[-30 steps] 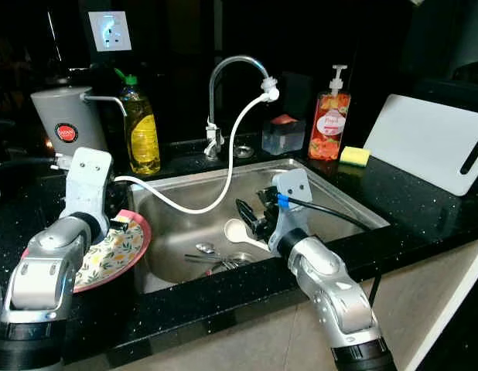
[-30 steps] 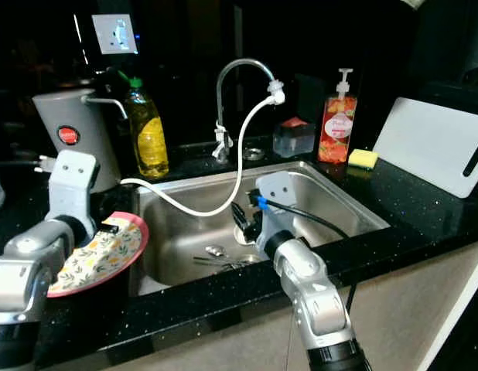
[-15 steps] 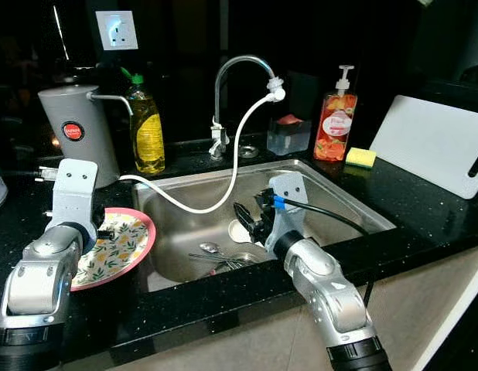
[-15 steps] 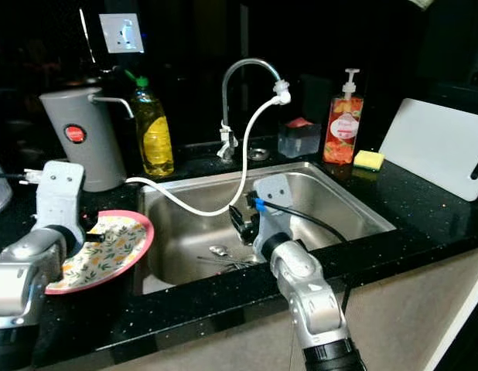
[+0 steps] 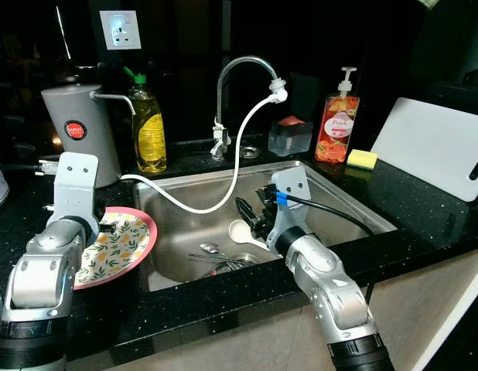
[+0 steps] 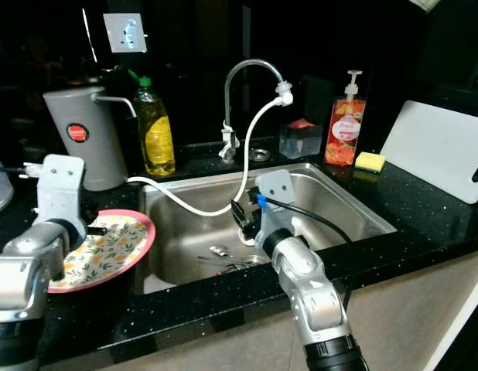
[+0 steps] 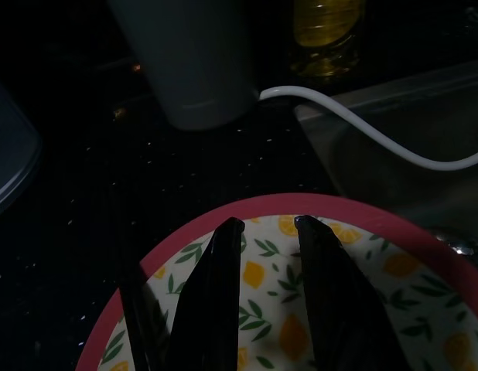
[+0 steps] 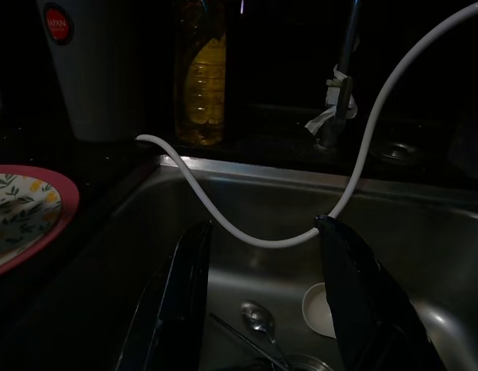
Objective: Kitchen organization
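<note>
From the left eye view, the left gripper (image 5: 107, 223) hovers above the pink-rimmed floral plate (image 5: 123, 251), which lies on the black counter (image 5: 425, 209) at nine o'clock of the steel sink (image 5: 332, 189). The right gripper (image 5: 250, 216) hangs over the basin above a white ladle (image 5: 240, 231) and loose cutlery (image 5: 216, 259). Behind stand a grey kettle (image 5: 76, 131), a yellow dish-soap bottle (image 5: 148, 127), a faucet (image 5: 239, 85) trailing a white hose (image 5: 185, 202), a red pump bottle (image 5: 336, 124), a sponge (image 5: 361, 158) and a white cutting board (image 5: 428, 147).

The left wrist view adds that its fingers (image 7: 216, 301) are narrowly parted, hovering over the plate's face; they do not grip it.

The right wrist view shows its fingers (image 8: 181, 294) spread wide, holding nothing, the hose crossing between them at twelve o'clock.
</note>
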Tool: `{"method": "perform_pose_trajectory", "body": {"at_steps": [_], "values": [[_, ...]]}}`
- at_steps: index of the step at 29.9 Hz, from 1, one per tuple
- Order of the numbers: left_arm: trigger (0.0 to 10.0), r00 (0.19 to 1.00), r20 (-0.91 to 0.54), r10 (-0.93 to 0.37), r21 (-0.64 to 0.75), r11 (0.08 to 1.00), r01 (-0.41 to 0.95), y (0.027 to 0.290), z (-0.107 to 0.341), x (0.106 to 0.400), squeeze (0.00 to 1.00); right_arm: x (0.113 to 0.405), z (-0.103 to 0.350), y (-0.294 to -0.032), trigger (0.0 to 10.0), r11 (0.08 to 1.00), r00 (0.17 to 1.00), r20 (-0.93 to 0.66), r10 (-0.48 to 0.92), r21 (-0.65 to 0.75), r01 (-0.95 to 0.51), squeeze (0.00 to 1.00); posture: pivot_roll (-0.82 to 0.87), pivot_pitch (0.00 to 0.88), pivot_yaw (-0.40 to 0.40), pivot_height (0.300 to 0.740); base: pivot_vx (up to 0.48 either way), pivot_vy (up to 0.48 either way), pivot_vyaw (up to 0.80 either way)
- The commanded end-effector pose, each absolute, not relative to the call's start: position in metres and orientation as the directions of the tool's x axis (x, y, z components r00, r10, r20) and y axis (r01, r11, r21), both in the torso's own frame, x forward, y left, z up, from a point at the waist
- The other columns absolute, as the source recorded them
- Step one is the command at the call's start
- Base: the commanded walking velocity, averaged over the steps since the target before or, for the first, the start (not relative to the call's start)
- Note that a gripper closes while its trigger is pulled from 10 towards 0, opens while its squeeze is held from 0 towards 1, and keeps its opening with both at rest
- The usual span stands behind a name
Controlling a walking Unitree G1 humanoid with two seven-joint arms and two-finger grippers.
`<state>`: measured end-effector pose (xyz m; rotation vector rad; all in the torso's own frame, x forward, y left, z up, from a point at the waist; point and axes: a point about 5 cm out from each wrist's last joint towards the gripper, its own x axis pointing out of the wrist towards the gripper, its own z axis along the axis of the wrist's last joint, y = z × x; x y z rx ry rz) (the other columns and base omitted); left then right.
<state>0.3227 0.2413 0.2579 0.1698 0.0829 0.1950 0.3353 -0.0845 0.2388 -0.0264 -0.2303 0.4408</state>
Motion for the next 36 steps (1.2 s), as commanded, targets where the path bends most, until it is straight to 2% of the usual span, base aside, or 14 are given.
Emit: {"method": "perform_pose_trajectory", "body": {"at_steps": [1,10,27,33,34,36], "values": [[10.0,0.971,-0.077,0.225,0.174,0.962,-0.209,0.245,0.255,0.321,0.00,0.336,0.241,-0.081,10.0,0.898,0.870,0.224,0.440,-0.088,-0.431,0.00,0.06,0.000,-0.019,0.740,0.000,0.000,0.00],[10.0,0.973,-0.064,0.221,0.156,0.966,-0.209,0.240,0.256,0.318,0.00,0.337,0.239,-0.081,10.0,0.900,0.872,0.221,0.436,-0.076,-0.430,0.00,0.08,0.000,-0.030,0.740,0.000,0.000,0.00],[10.0,0.964,-0.076,0.256,0.150,0.958,-0.243,0.246,0.260,0.316,0.00,0.337,0.240,-0.084,10.0,0.904,0.875,0.228,0.426,-0.077,-0.420,0.00,0.06,0.000,-0.015,0.740,0.000,0.000,0.00],[10.0,0.943,-0.092,0.319,0.158,0.940,-0.302,0.255,0.263,0.315,0.00,0.337,0.240,-0.085,10.0,0.907,0.879,0.229,0.419,-0.070,-0.415,0.00,0.08,0.000,-0.017,0.740,0.000,0.000,0.00],[10.0,0.909,-0.124,0.399,0.132,0.914,-0.383,0.270,0.262,0.312,0.00,0.337,0.237,-0.083,10.0,0.907,0.880,0.224,0.419,-0.065,-0.416,0.00,0.08,0.000,-0.010,0.740,0.000,0.000,0.00],[10.0,0.892,-0.142,0.429,0.115,0.902,-0.416,0.276,0.260,0.310,0.00,0.337,0.237,-0.082,10.0,0.906,0.879,0.224,0.421,-0.064,-0.417,0.00,0.07,0.000,-0.010,0.740,0.000,0.000,0.00]]}}
